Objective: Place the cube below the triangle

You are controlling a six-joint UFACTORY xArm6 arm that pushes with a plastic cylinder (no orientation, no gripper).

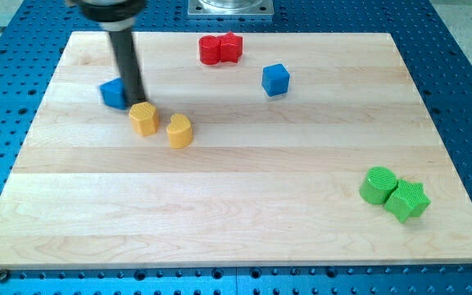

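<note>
The blue cube (275,79) sits on the wooden board, right of centre near the view's top. The blue triangle (112,93) lies at the upper left, partly hidden behind my rod. My tip (136,102) rests at the triangle's right edge, just above the yellow hexagon (143,119). The cube is far to the right of the triangle and a little higher in the view.
A yellow heart-shaped block (179,131) lies right of the hexagon. Two red blocks (220,49) touch each other near the top edge. A green cylinder (378,185) and a green star (407,200) touch at the lower right. The board (236,229) ends at blue perforated table.
</note>
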